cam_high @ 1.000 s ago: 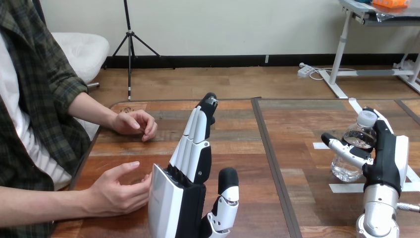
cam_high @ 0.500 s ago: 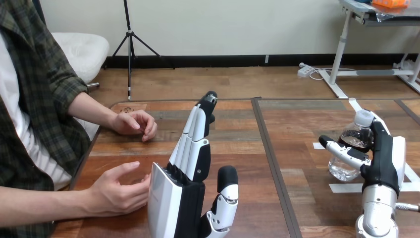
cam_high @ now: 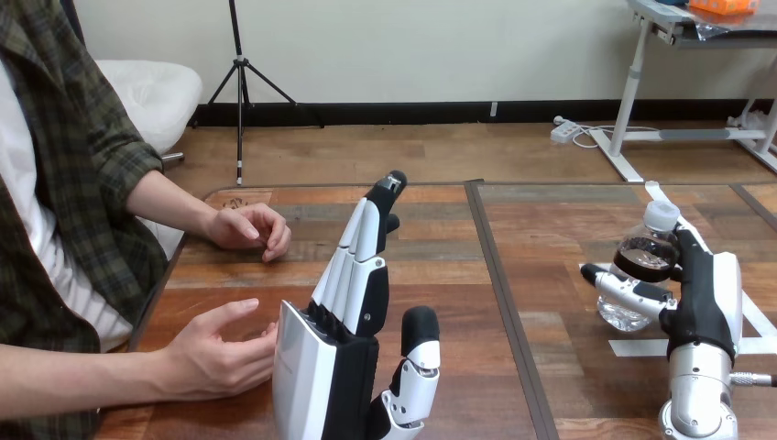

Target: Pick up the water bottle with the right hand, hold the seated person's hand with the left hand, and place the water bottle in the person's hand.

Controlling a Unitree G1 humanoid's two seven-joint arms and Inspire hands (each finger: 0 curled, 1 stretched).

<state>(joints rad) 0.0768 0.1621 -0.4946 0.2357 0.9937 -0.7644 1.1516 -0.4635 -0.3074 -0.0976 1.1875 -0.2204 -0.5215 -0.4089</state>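
Right hand (cam_high: pixel 707 291) over the table's (cam_high: pixel 531 238) right side, thumb and fingers wrapped round the water bottle (cam_high: pixel 641 258) (tilted, cap up). Left hand (cam_high: pixel 339 339) straight-fingered, holding nothing, just beside the person's nearer hand (cam_high: pixel 215 356).

Station: camera on the robot's head, at the near side of the worktop (cam_high: pixel 550 229).
Facing: forward and down across the worktop; its far edge crosses the frame just above mid-height.
Nearness: close; the left hand (cam_high: pixel 334 357) stands large at bottom centre, its arm entering from the bottom edge.
Right margin: the right hand (cam_high: pixel 701 293) and the water bottle (cam_high: pixel 641 257) sit near the frame's right edge.
Left margin: the person's hand at the lower left (cam_high: pixel 215 357) and the person's hand farther up (cam_high: pixel 247 226) reach in from the left edge.
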